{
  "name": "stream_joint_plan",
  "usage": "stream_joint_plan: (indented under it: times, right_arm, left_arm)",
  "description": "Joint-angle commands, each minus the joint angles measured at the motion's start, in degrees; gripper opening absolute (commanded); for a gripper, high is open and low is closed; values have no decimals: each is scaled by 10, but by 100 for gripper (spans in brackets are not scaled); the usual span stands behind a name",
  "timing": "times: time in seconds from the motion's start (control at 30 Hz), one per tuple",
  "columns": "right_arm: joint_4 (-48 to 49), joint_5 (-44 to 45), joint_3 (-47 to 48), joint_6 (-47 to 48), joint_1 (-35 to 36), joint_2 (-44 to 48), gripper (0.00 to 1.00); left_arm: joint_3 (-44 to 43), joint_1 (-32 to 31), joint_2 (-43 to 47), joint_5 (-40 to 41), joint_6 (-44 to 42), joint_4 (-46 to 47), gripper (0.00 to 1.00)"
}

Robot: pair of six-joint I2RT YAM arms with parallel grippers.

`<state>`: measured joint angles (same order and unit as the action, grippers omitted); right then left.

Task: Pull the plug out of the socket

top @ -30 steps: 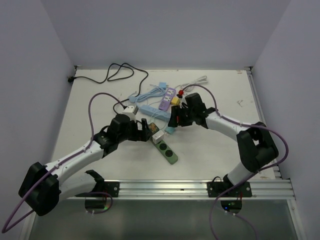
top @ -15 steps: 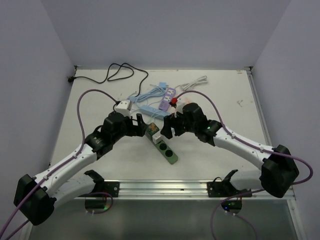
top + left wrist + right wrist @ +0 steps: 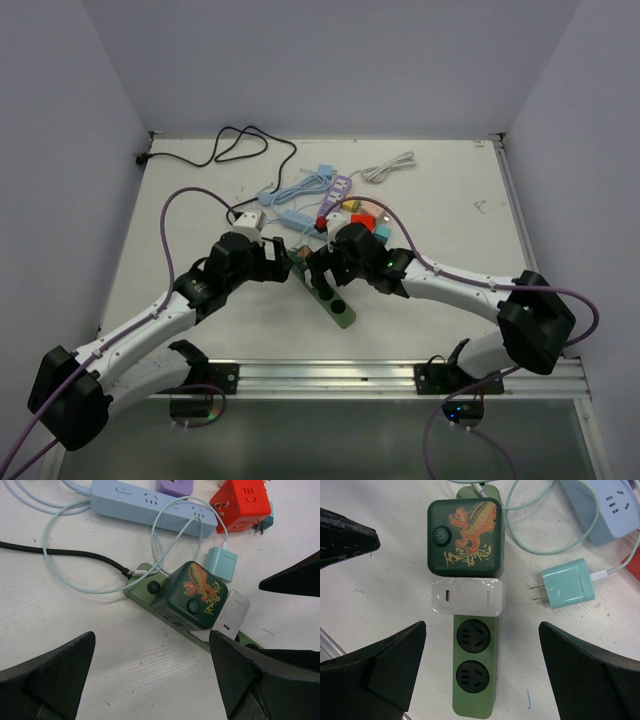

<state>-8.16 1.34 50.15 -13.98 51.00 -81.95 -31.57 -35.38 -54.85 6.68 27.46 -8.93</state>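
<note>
Plugs seated in the green power strip (image 3: 472,680) number two as far as I can see: a dark green cube (image 3: 465,535) with a gold and red dragon print, and a white charger (image 3: 467,596) pressed against it on the next outlet. In the right wrist view the strip runs down the middle of the frame, with the cube at the top, the charger just below it and two bare outlets beneath. A teal plug (image 3: 568,583) lies loose on the table (image 3: 75,630) to the right of the charger, prongs showing, so it is already free and not my concern. A blue power strip (image 3: 145,504) and a red cube (image 3: 243,502) sit along the top of the left wrist view, apart from the green strip.

Both grippers are spread wide and carry nothing. The right gripper (image 3: 481,630) hovers directly over the green strip, its fingers standing off to either side of the charger and the outlet below it. The left gripper (image 3: 152,635) hangs over the table just below the strip in its own view, touching nothing.

I judge this to be the approach step, with nothing gripped yet. Which plug is meant I cannot tell, though the charger sits nearest the centre of the right gripper. Next I would lower the right gripper and close it across the charger's ends. The left gripper should pin the strip down, so that a straight pull lifts the plug and not the whole strip.
</note>
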Motion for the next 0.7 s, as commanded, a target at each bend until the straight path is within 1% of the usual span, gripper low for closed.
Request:
stream_joint_plan:
  times: [0.0, 0.43, 0.57, 0.6, 0.67]
  right_arm:
    - [22, 19, 35, 11, 7, -9, 99]
    - [48, 27, 54, 11, 14, -79, 96]
    - [61, 30, 51, 11, 14, -87, 92]
    - [62, 32, 51, 9, 14, -87, 91]
    - [71, 33, 47, 8, 15, -88, 89]
  left_arm:
    - [6, 2, -1, -9, 6, 35, 100]
    - [14, 2, -18, -28, 20, 73, 100]
    - [14, 2, -33, -34, 24, 80, 99]
    - [14, 1, -37, -33, 25, 100, 100]
    - [17, 2, -44, -34, 29, 110, 100]
